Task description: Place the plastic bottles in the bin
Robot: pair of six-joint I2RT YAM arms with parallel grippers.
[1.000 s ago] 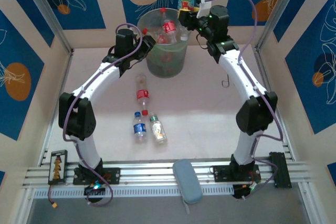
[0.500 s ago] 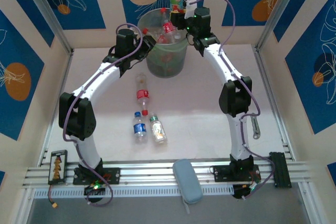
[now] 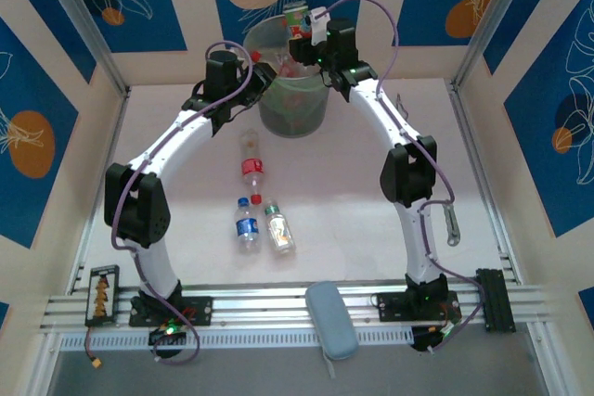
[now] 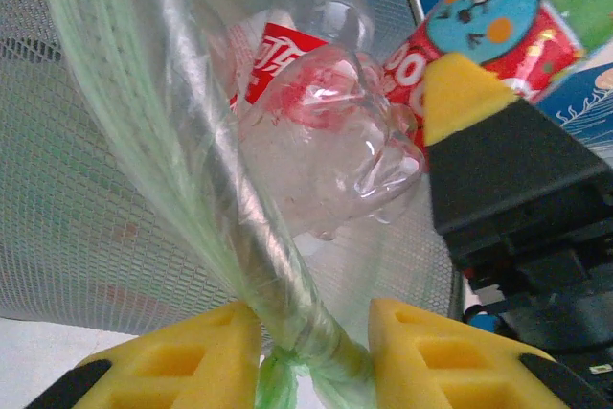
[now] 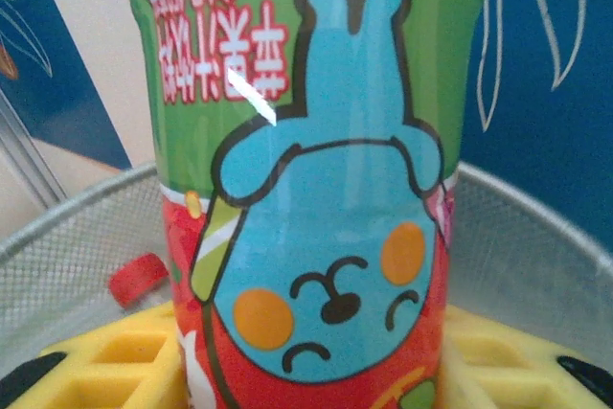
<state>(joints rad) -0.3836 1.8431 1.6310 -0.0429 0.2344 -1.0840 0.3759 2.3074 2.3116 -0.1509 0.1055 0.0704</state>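
From the overhead camera I see the bin (image 3: 293, 104) at the far side of the table (image 3: 353, 183). Three bottles lie loose in front of it: a red-label bottle (image 3: 251, 164), then a blue-label bottle (image 3: 246, 225) and a green-capped bottle (image 3: 278, 228) side by side. From up there the fingers are too small for me to judge either grip.

My left wrist camera settles one. The left gripper (image 4: 311, 356) is pressed together on a fold of the bin's thin green plastic at the rim. Through the wall a crushed clear bottle (image 4: 326, 141) lies inside, and its red label carries white script I cannot read whole.

The right wrist camera gives the other. The right gripper (image 5: 306, 371) pinches a cartoon bottle (image 5: 316, 189) above the bin's mesh-patterned rim, with yellow pads (image 5: 115, 361) against both its sides. Its label shows a blue rabbit face upside down, with red Chinese characters on the green band. From the left wrist I catch white "OO" on the red part
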